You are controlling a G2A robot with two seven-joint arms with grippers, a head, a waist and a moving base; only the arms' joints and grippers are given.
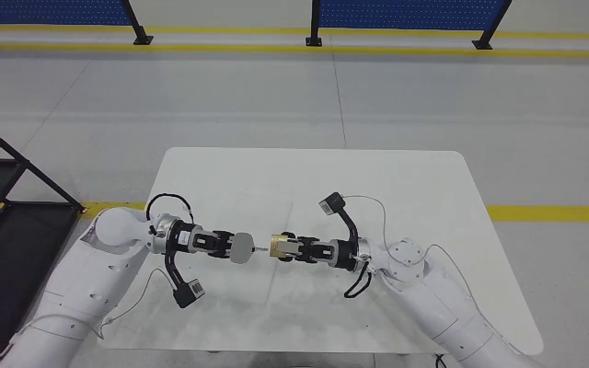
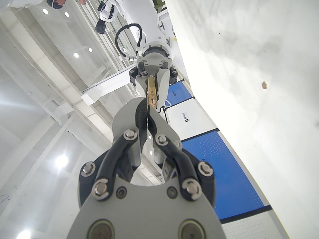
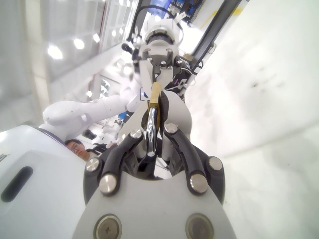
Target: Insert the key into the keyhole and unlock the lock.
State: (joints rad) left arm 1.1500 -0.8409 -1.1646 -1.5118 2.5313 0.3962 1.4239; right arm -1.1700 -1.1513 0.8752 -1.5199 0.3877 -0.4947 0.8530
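Your white table (image 1: pixel 414 184) lies under both arms, which meet over its near middle. The right gripper (image 1: pixel 294 248) pinches a brass padlock (image 1: pixel 279 246) by its shackle end. The left gripper (image 1: pixel 241 247), pads pressed together, sits just left of the padlock. A key between the pads points its thin silver blade at the padlock.

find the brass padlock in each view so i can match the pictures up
Top view: padlock between the two arms' tips, held in the right gripper.
Left wrist view: padlock in the far gripper, keyhole end toward the camera.
Right wrist view: padlock in the right gripper, chrome shackle nearest the camera.
Shared landmark: the white table.
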